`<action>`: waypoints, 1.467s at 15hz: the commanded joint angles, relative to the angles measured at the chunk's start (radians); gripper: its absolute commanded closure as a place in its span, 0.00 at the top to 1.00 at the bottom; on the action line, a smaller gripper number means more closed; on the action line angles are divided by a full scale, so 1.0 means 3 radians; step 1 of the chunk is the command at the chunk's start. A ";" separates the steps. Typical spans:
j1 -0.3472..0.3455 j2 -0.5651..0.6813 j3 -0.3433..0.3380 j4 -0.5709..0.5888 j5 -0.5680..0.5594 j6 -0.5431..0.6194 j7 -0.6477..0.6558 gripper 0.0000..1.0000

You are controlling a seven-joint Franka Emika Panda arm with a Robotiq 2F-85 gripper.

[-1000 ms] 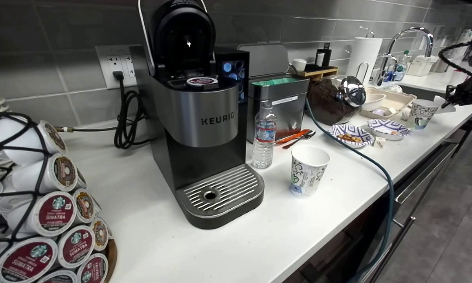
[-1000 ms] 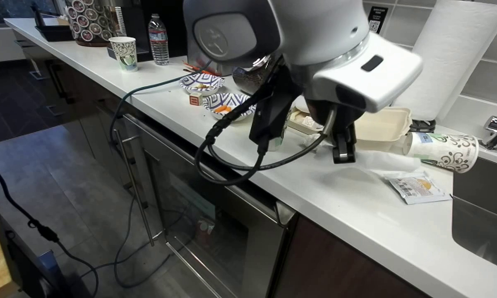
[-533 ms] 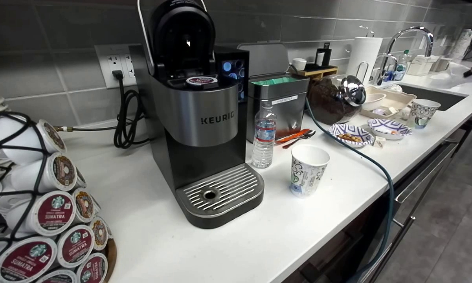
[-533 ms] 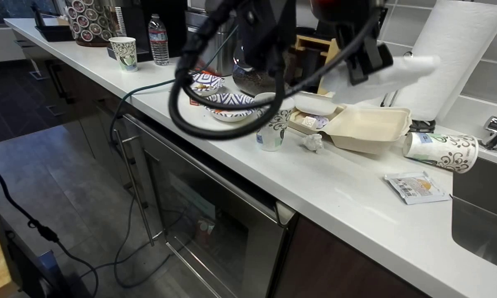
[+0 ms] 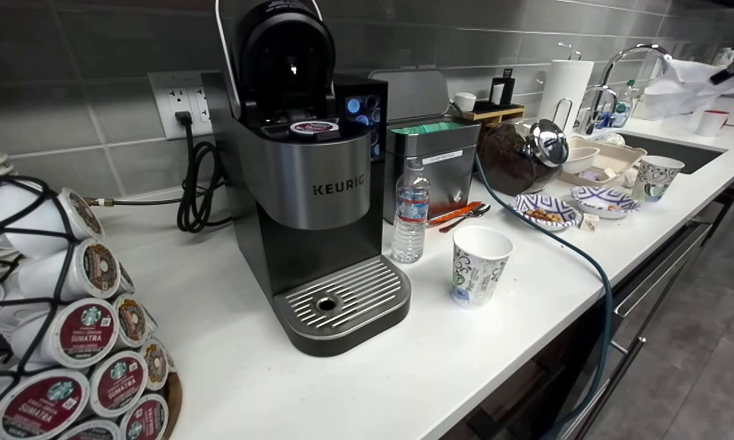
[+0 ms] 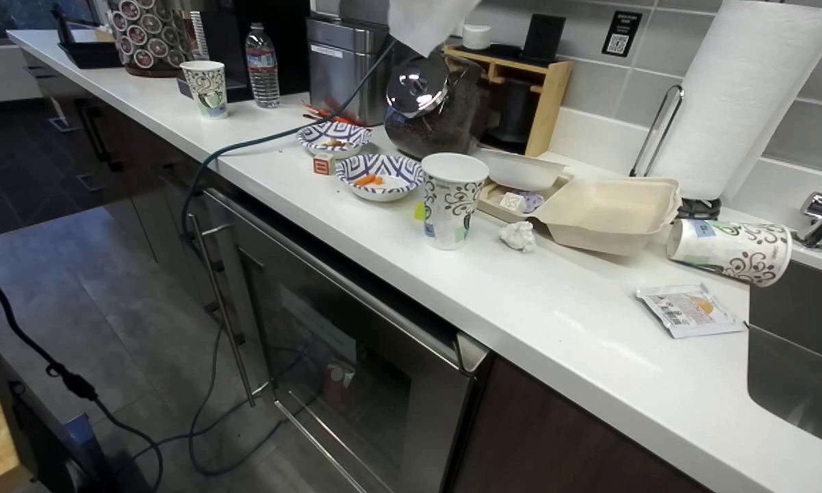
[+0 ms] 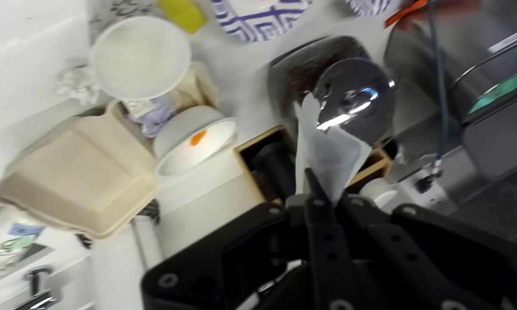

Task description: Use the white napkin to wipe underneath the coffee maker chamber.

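Observation:
The black and silver coffee maker (image 5: 315,183) stands on the counter with its lid raised and a pod in the top. Its slotted drip tray (image 5: 348,299) is bare under the chamber. My gripper (image 7: 323,196) is shut on the white napkin (image 7: 329,150), which sticks out beyond the fingertips in the wrist view. In an exterior view the gripper (image 5: 724,74) is at the far right edge, high above the sink end of the counter, with the napkin (image 5: 687,85) spread from it. The napkin (image 6: 428,20) also hangs at the top of an exterior view, where the gripper is out of frame.
A plastic water bottle (image 5: 411,214) and a patterned paper cup (image 5: 480,266) stand right beside the coffee maker. A teal cable (image 5: 562,244) crosses the counter. Patterned bowls (image 6: 381,177), another upright cup (image 6: 452,202), a takeout box (image 6: 606,216) and a glass jar (image 6: 428,109) stand farther along.
My gripper has risen from low over the counter near the takeout box, lifting the napkin with it. The arm has left the view that showed it large.

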 commanded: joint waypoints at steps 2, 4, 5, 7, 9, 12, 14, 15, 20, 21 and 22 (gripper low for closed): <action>0.0763 -0.0702 -0.0356 -0.0499 -0.0189 -0.0531 -0.0099 0.01; 0.0989 -0.0515 -0.0578 -0.0292 -0.0156 -0.0491 -0.0039 0.02; 0.1118 -0.0604 -0.0633 -0.0326 -0.0185 -0.0589 -0.0035 0.02; 0.1207 -0.0685 -0.0682 -0.0362 -0.0214 -0.0631 -0.0032 0.02; 0.1203 -0.0687 -0.0709 -0.0386 -0.0215 -0.0635 -0.0059 0.01; 0.1667 -0.0980 -0.0690 -0.0624 -0.0053 -0.0452 -0.0385 0.01; 0.1940 -0.1075 -0.0647 -0.0671 0.0033 -0.0499 -0.0478 0.01; 0.2085 -0.1147 -0.0610 -0.0711 0.0060 -0.0527 -0.0502 0.01; 0.2723 -0.1278 -0.0384 -0.0692 0.0078 -0.0725 -0.0562 0.01; 0.2816 -0.1273 -0.0360 -0.0656 0.0062 -0.0794 -0.0605 0.01; 0.2759 -0.1229 -0.0414 -0.0615 0.0013 -0.0670 -0.0448 0.02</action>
